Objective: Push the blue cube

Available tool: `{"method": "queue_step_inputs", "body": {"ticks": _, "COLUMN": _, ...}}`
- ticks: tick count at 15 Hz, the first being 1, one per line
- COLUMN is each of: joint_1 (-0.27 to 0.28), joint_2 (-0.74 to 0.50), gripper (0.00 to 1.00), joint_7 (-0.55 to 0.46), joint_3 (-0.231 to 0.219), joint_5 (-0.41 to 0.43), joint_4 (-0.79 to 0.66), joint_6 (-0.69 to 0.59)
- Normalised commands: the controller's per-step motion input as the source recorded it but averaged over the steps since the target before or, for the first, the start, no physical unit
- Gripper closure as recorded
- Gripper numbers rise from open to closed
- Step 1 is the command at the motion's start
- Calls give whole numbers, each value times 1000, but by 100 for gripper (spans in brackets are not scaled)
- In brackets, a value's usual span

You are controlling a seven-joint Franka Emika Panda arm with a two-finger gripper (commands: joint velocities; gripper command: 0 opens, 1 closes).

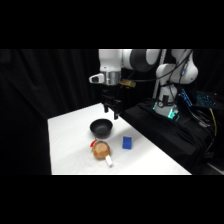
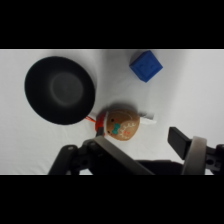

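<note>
Nearest the camera on the white worktop (image 1: 65, 145) lies a round tan-and-red toy (image 1: 101, 150), with the blue cube (image 1: 127, 143) just beside it toward the arm's side, apart from it and from everything else. Behind both sits the black bowl (image 1: 101, 128), and above and beyond the bowl hangs the claw (image 1: 112, 111), well off the surface. Its fingers stand open. By this layout the push looks not yet begun: nothing touches the cube, so the descent, the approach and the shove itself all seem left to do. Being a cube (image 2: 146, 65), it has no long axis; from the wrist it sits turned, one corner aimed toward the toy (image 2: 121, 125).
</note>
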Motion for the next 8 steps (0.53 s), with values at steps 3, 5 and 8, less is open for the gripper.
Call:
{"method": "queue_step_inputs", "body": {"ticks": 3, "joint_1": 24, "joint_2": -107, "gripper": 0, "joint_7": 157, "joint_3": 53, "joint_5": -81, "joint_4": -109, "joint_6": 15}}
{"method": "queue_step_inputs", "body": {"ticks": 5, "joint_1": 72, "joint_2": -241, "gripper": 0, "joint_7": 222, "joint_3": 93, "joint_5": -77, "joint_4": -283, "joint_6": 63}}
{"method": "queue_step_inputs", "body": {"ticks": 8, "joint_1": 107, "joint_2": -312, "gripper": 0, "joint_7": 214, "joint_3": 108, "joint_5": -51, "joint_4": -366, "joint_6": 104}}
